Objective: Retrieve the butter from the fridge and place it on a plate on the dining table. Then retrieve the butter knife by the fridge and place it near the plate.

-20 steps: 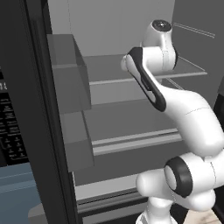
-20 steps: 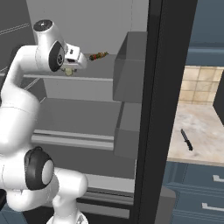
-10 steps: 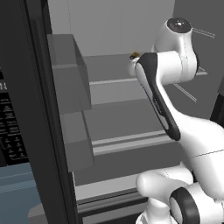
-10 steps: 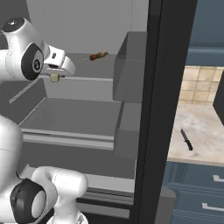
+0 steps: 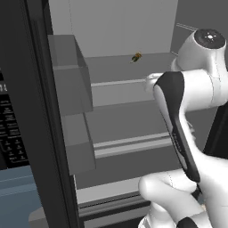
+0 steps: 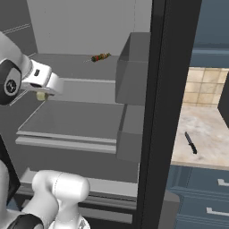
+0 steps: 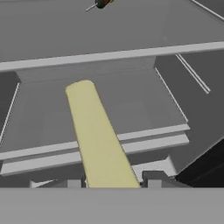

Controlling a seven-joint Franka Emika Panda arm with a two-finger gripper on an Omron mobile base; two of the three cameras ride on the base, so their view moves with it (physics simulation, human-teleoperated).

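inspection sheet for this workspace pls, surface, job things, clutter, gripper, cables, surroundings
surface: pale grey fridge shelves; marbled counter to the right of the fridge.
job's things: butter held lengthwise in the gripper, off the shelves; butter knife lying on the counter.
clutter: small skewer-like food item on the upper shelf.
grippers: gripper shut on the butter, in front of the shelves.
cables: nothing seen.
surroundings: black fridge door open; blue drawers under the counter; tiled wall behind it.
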